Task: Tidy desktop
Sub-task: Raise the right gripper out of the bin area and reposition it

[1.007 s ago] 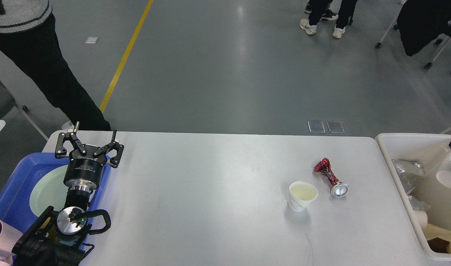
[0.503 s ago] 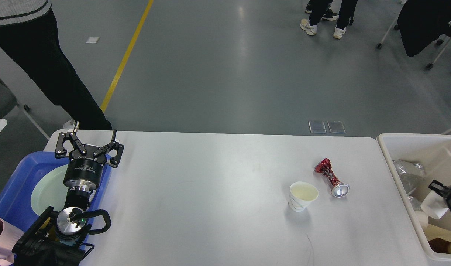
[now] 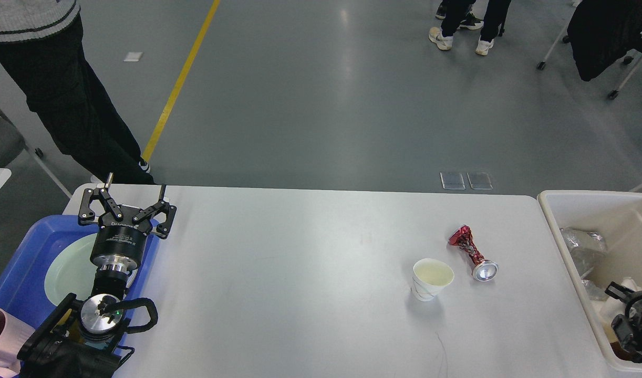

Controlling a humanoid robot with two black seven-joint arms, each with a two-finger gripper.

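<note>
Left tool (image 3: pixel 127 202) spread open over your blue tray (image 3: pixel 21 262), right tool (image 3: pixel 628 310) unreadable in the bin (image 3: pixel 562 231), paper cup (image 3: pixel 431 279) beside crushed red can (image 3: pixel 472 253) on tabletop (image 3: pixel 300 273).

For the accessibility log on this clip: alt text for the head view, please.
A white desktop holds a paper cup and a crushed red can near its right end. The open left gripper hovers over a blue tray with a plate; the right gripper is over a bin of trash.

Desktop (image 3: pixel 300 273) lies bare left of cup (image 3: pixel 431 279) and can (image 3: pixel 472 253).
</note>
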